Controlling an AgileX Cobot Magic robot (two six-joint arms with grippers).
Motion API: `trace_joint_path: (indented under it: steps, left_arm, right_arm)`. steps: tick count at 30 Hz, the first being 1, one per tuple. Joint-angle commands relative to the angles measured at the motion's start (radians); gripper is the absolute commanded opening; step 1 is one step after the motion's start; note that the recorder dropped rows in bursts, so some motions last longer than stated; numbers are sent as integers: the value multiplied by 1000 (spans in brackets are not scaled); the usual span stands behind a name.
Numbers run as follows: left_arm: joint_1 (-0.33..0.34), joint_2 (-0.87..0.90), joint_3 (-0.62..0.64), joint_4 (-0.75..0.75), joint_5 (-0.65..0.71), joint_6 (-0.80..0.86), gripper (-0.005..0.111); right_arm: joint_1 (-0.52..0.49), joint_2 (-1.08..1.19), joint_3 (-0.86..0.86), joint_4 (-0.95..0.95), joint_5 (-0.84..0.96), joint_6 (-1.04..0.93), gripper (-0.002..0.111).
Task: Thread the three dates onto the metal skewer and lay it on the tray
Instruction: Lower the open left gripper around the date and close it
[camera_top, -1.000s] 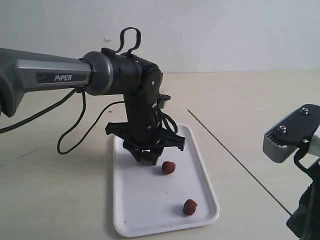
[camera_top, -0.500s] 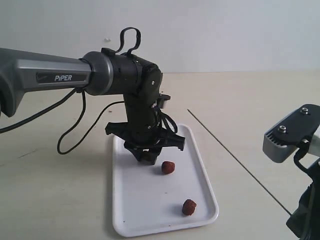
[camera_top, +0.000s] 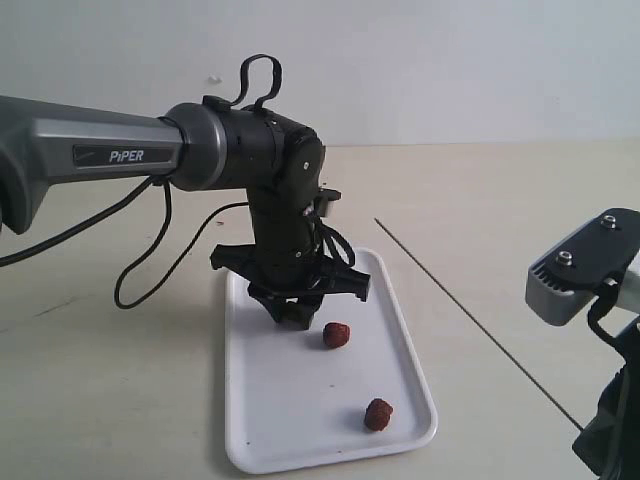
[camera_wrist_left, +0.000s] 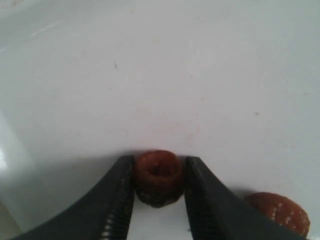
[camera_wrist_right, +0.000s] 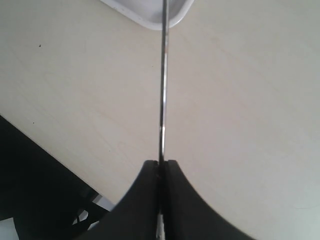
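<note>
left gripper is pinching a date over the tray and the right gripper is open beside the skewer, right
Not quite. The right gripper is not open beside the metal skewer: the right wrist view shows its jaws shut on it. The rest holds: the left gripper pinches a date over the tray.

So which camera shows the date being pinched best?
The left wrist view: close up, the held date sits clamped in the left tool. In the exterior view that tool mostly hides it; the right wrist view misses it.
</note>
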Motion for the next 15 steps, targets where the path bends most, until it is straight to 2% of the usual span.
trace_joint_path:
  steps: [1, 9, 15]
  left_arm:
    - [-2, 8, 3, 16, 7, -7, 35]
    - [-2, 8, 3, 16, 8, -7, 34]
    - [-2, 8, 3, 16, 8, -7, 22]
  right_arm:
    - [-3, -8, 3, -4, -6, -1, 0]
    - [-3, -8, 3, -4, -8, -1, 0]
    - [-3, -8, 3, -4, -8, -1, 0]
